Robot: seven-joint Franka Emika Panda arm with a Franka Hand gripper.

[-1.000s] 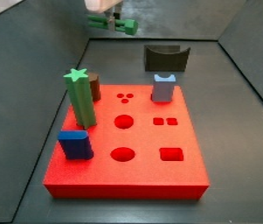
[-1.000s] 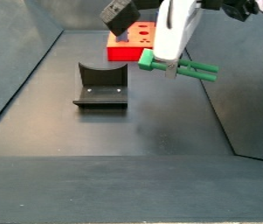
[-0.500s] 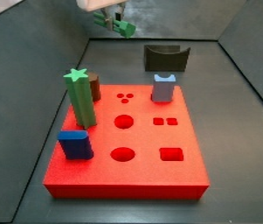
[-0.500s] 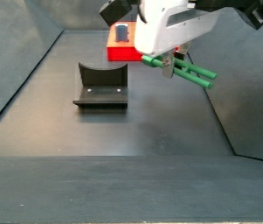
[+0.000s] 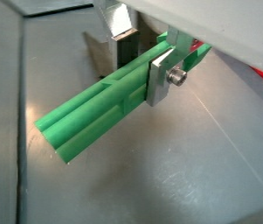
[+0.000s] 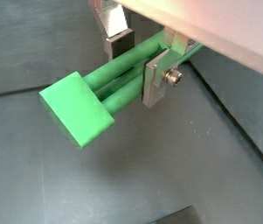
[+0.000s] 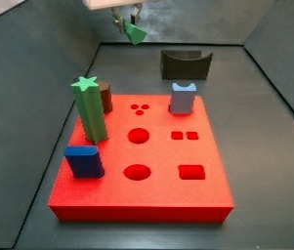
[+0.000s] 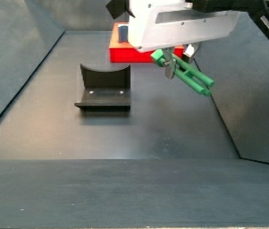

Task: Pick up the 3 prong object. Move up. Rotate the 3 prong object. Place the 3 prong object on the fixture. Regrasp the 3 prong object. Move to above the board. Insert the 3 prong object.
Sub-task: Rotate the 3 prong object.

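Above floor, gripper [image 8: 172, 59] fingers [image 5: 161, 77] clamp one 3 prong object [image 8: 187, 73].

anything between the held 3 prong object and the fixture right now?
Nothing: in a side view the gripper holds the 3 prong object in the air, beside the fixture, with only bare dark floor between them.
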